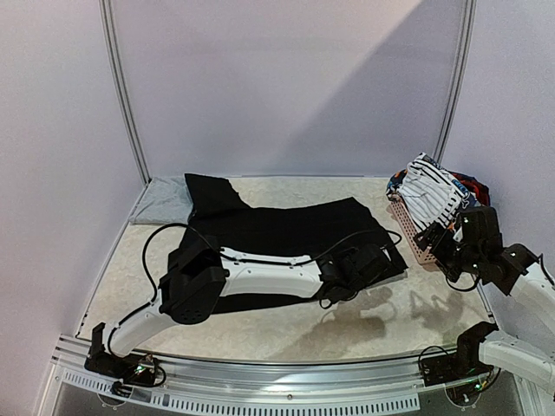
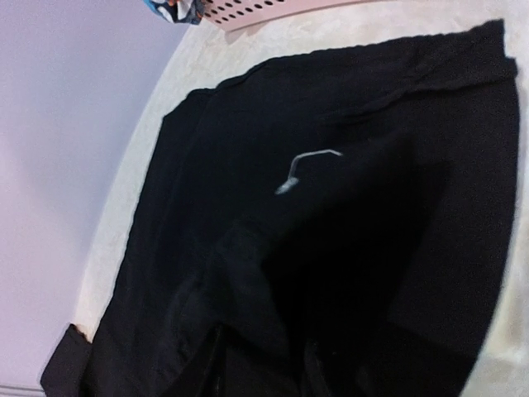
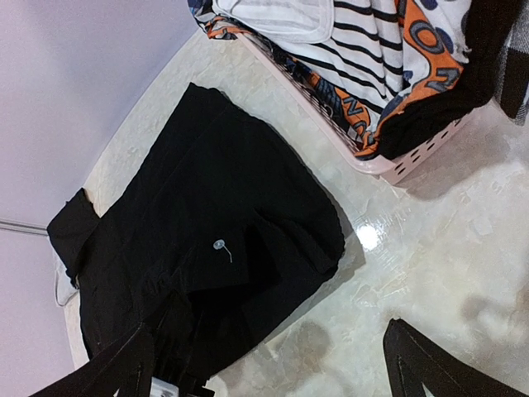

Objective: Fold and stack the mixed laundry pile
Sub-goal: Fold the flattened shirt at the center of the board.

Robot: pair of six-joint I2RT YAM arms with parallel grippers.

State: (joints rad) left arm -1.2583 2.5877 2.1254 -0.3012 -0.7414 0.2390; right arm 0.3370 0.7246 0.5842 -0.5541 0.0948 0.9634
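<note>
The large black shirt lies spread flat across the middle of the table, with a small white tag (image 2: 307,161) on top. My left gripper (image 1: 347,276) reaches over to its right end, and dark cloth puckers up in a ridge between its fingers (image 2: 216,368). Light grey trousers (image 1: 165,201) lie at the back left. The rest of the laundry pile, topped by a white black-striped piece (image 1: 434,195), fills the pink basket (image 1: 408,227). My right gripper (image 1: 438,238) hovers open beside the basket, above bare table (image 3: 277,372).
The pink basket (image 3: 397,161) stands at the back right, holding striped, orange and dark garments. Metal frame posts rise at both back corners. A rail runs along the table's near edge by the arm bases.
</note>
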